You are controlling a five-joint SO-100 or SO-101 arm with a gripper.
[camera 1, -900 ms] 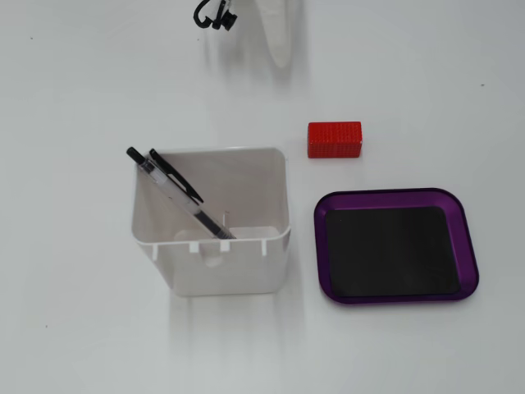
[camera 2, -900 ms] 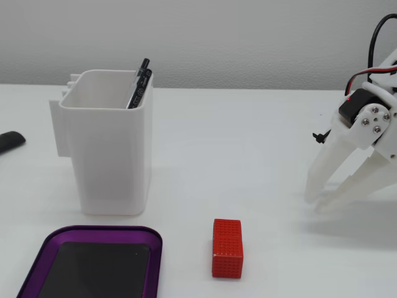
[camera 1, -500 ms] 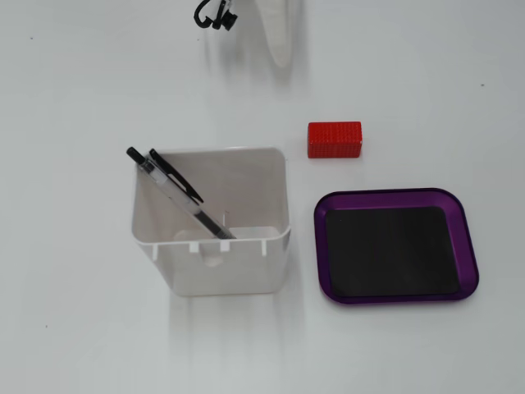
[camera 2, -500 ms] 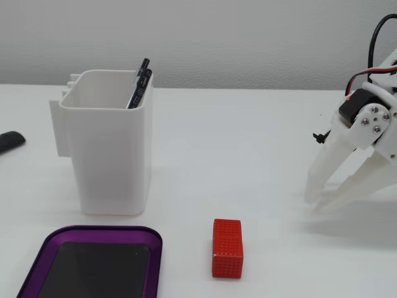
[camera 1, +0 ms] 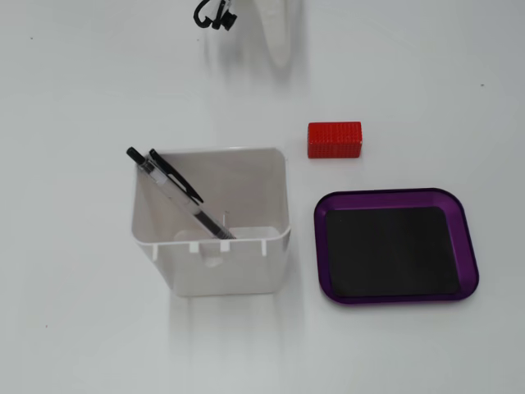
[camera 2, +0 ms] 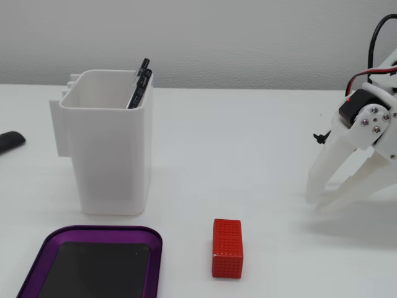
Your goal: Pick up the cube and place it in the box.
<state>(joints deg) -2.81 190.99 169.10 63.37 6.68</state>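
Observation:
The red cube [camera 1: 335, 139] lies on the white table, just beyond the far edge of the purple-rimmed box [camera 1: 394, 195], whose black floor is bare. In the low fixed view the cube [camera 2: 227, 248] sits at the front, to the right of the box [camera 2: 99, 230]. My white gripper [camera 2: 315, 203] hangs at the far right, tips down near the table, well clear of the cube. Its fingers meet in a V with nothing between them. In the top fixed view only the gripper's tip [camera 1: 281, 57] shows, at the upper edge.
A tall white pen container [camera 1: 209, 283] with black pens [camera 1: 176, 193] stands left of the box in the top view, and it [camera 2: 105, 155] rises behind the box in the low view. A dark object [camera 2: 9, 141] lies at the left edge.
The gripper has edged a few pixels to the right in the low view. The cube, box and container have not moved.

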